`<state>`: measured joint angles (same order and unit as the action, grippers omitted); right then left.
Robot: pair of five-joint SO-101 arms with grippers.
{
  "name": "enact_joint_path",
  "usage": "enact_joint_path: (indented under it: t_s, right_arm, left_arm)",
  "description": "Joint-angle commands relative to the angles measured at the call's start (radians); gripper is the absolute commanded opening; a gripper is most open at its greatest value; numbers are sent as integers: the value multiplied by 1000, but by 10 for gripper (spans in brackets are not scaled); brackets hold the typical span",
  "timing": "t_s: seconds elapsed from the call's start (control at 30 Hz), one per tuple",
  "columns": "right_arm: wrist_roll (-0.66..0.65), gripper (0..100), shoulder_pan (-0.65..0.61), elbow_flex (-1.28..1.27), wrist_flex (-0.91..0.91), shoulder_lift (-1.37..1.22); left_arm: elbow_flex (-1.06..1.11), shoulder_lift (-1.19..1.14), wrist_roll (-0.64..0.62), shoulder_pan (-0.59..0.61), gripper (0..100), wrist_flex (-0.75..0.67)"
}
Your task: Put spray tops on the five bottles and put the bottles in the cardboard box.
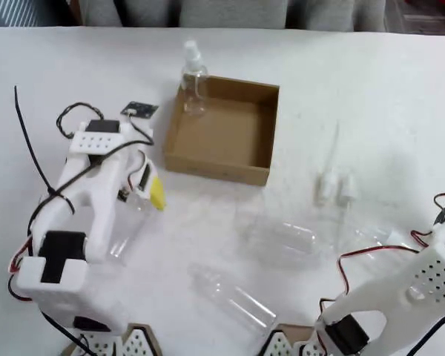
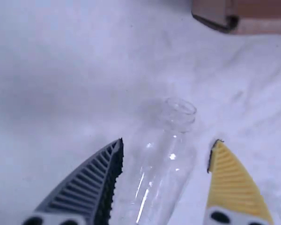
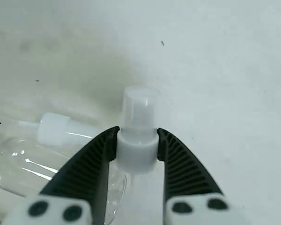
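A capless clear bottle (image 2: 161, 164) is laid lengthwise between the spread fingers of the left gripper (image 2: 168, 142), neck pointed away from the wrist, the arm stretched low. A white spray top (image 3: 139, 105) is pinched by the right gripper (image 3: 137, 136), its cap seemingly pointed beyond the fingertips.

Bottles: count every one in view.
5. Capped bottle stands in the cardboard box; second bottle lies within the left gripper; third bottle and fourth bottle lie mid-table; fifth bottle, faint, near the right arm. Others may be hidden.
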<state>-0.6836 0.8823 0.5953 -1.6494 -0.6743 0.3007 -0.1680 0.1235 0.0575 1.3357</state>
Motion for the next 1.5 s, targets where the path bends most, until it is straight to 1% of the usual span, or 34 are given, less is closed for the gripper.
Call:
enact_joint_path:
  t_s: [0.0, 0.13, 0.33, 0.43, 0.73, 0.8, 0.83, 0.93, 0.97, 1.03, 1.17, 1.23, 1.37, 1.47]
  right_arm:
    - [-11, 16, 12, 38, -5, -1]
    - [-11, 16, 10, 43, -5, -30]
    - [-11, 16, 10, 46, 16, -53]
    - [-11, 16, 10, 46, 16, -53]
    - [-11, 16, 7, 46, 16, -47]
    - [-11, 16, 7, 46, 16, -48]
    - [-11, 16, 7, 46, 16, -47]
    - [-11, 16, 8, 48, 15, -42]
    - [-11, 16, 8, 48, 15, -38]
    - [-11, 16, 8, 48, 15, -25]
    - [-11, 16, 4, 46, 7, 4]
    - [-2, 16, 1, 44, 5, 19]
    - [-2, 16, -31, 41, -68, 65]
    - [0, 16, -45, 21, -71, 120]
  left_arm:
    - [-44, 2, 40, -7, 290, -11]
    - [-17, 1, 74, -5, 290, -23]
    - [74, 2, 74, -12, 290, -127]
    - [120, 2, 106, -12, 290, -172]
    - [132, 1, 104, -13, 285, -183]
    - [137, 1, 104, -22, 255, -199]
    - [138, 1, 104, -30, 217, -204]
    - [173, 1, 112, -56, 40, -250]
    - [181, 1, 112, -65, 6, -267]
    - [195, 7, 106, -73, 55, -275]
    - [190, 12, 106, -71, 17, -279]
    - [187, 22, 106, -71, 22, -281]
    - [190, 113, 101, -64, 20, -281]
    - [201, 217, 15, -64, 20, -282]
